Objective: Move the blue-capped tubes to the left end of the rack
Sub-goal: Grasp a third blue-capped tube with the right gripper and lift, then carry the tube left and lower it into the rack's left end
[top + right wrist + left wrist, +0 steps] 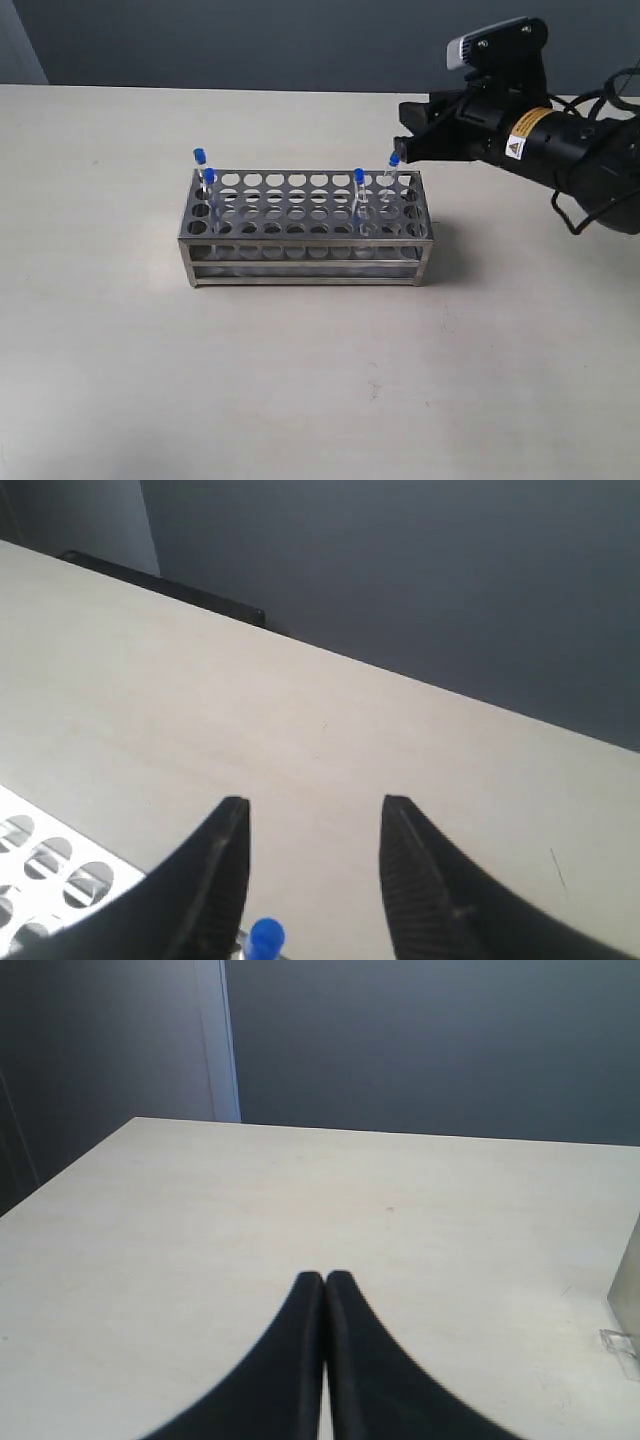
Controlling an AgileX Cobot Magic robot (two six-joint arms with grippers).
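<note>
Exterior view: on the pale desk (300, 400) a steel rack (305, 235) with a perforated top is seen. Two blue-capped tubes (209, 176) are seated at its left end, two more (358, 176) near its right end. The right tool (314, 802) is spread and nearing the rightmost cap (265, 938), nothing pinched; the left tool (325, 1278) is pressed together.

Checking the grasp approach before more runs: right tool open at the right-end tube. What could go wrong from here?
1. In the right wrist view the blue-capped tube sits off-centre below the open right tool, towards one finger's side; closing may tilt it or grip it askew.
2. The neighbouring tube stands nearby; a low carry leftward could clip it.
3. Nothing visibly holds the rack; a sticking tube might lift it.
</note>
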